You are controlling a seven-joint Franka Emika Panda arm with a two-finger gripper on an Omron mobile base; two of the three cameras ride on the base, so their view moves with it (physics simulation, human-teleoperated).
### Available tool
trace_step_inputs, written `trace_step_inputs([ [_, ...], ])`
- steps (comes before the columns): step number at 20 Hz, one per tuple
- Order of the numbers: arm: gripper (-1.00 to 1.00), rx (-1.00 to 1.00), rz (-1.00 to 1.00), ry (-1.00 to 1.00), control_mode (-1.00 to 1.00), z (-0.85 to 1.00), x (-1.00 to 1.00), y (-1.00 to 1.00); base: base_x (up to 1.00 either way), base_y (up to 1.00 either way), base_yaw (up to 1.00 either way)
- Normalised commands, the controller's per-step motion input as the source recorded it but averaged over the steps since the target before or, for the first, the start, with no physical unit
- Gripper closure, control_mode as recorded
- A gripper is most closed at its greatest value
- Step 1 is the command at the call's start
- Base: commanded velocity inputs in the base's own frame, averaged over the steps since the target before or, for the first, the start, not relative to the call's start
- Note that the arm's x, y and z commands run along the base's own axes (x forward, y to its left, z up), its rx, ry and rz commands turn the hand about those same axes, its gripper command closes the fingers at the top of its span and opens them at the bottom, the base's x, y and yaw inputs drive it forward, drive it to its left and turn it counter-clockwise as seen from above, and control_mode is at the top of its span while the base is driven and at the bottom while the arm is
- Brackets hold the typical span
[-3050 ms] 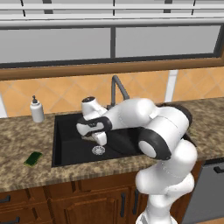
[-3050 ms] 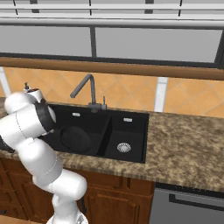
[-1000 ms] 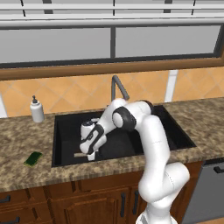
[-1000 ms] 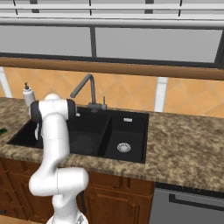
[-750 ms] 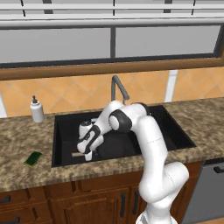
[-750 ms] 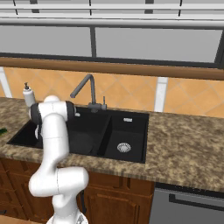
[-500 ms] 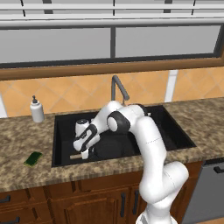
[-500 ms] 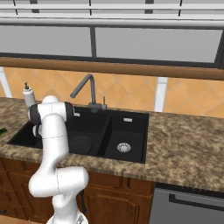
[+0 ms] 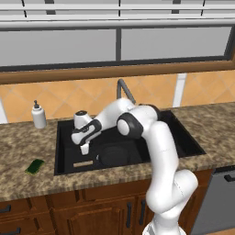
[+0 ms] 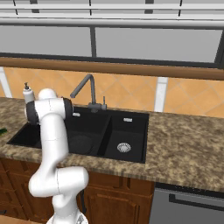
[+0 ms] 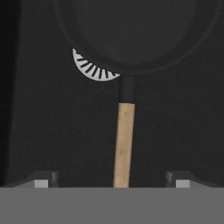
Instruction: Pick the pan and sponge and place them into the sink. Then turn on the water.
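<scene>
Pan (image 9: 114, 156) now lies in the sink (image 9: 62, 137), released; sponge (image 9: 34, 166) waits on the table (image 9: 18, 183). Right base view: faucet (image 10: 83, 89) untouched. Hand view: hand (image 11: 111, 179) spread, straddling the wooden handle (image 11: 124, 144).

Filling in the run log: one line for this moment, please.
pan: in sink, over drain | gripper: open, above wooden handle | sponge: on counter, left of sink | water: off

A speckled brown granite counter (image 9: 27, 142) holds the black sink (image 9: 64, 160). The green sponge (image 9: 34, 166) lies left of it, a white soap dispenser (image 9: 38, 115) behind. The pan (image 11: 135, 35) lies on the basin floor, partly covering the drain (image 11: 89, 70).
</scene>
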Motion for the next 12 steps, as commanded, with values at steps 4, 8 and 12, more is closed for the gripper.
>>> trace_step_inputs([
  [4, -1.00, 0.00, 0.22, 0.00, -1.00, 0.98, 0.00, 0.00, 0.00, 0.00, 0.00],
  [8, -1.00, 0.01, 0.47, -0.07, -1.00, 0.47, -0.12, 0.00, 0.00, 0.00, 0.00],
  [12, -1.00, 0.07, 0.70, -0.10, -1.00, 0.17, -0.06, 0.00, 0.00, 0.00, 0.00],
])
